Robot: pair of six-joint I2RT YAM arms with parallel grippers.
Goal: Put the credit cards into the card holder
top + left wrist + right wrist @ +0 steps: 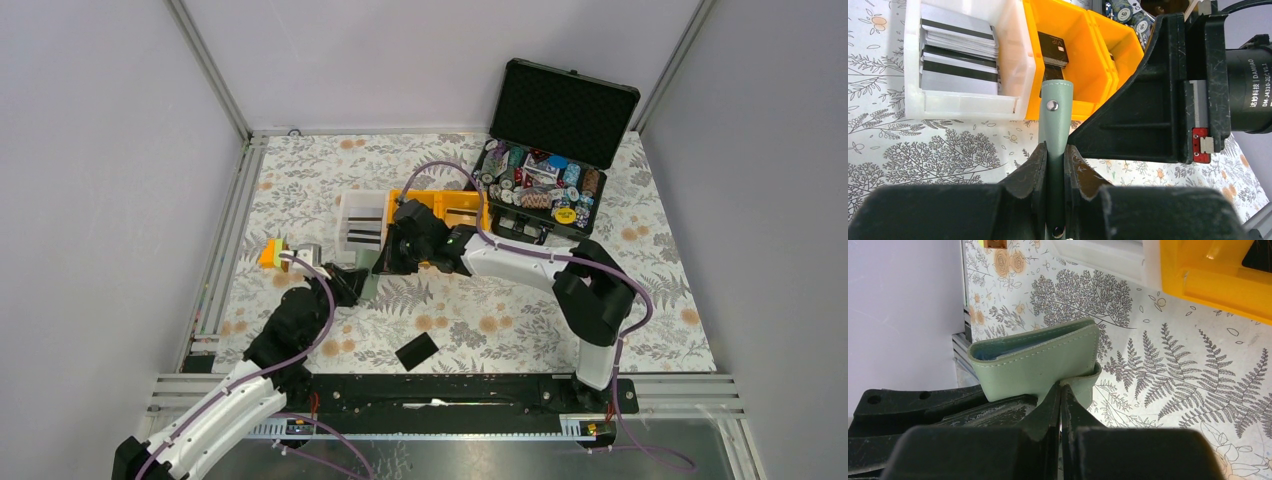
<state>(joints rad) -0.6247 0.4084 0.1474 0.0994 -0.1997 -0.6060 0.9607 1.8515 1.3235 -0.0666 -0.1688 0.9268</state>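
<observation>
The sage-green card holder (pixel 1038 362) is held up off the floral table between both grippers, partly open with pale blue showing inside. My left gripper (pixel 1055 147) is shut on one green cover edge (pixel 1057 107) that has a metal snap. From the other side, my right gripper (pixel 1061 389) is shut on a thin flap of the holder. In the top view the two grippers meet at the holder (pixel 368 285). One black credit card (pixel 416 351) lies flat near the front edge. Silvery-grey credit cards (pixel 959 55) are stacked in the white bin, and a black one (pixel 1053 47) is in the yellow bin.
The white bin (pixel 345 222) and yellow bins (pixel 470 198) stand just behind the grippers. An open black case (pixel 545 150) full of poker chips is at the back right. An orange-and-green block (pixel 272 253) lies at the left. Metal rails line the left and front edges.
</observation>
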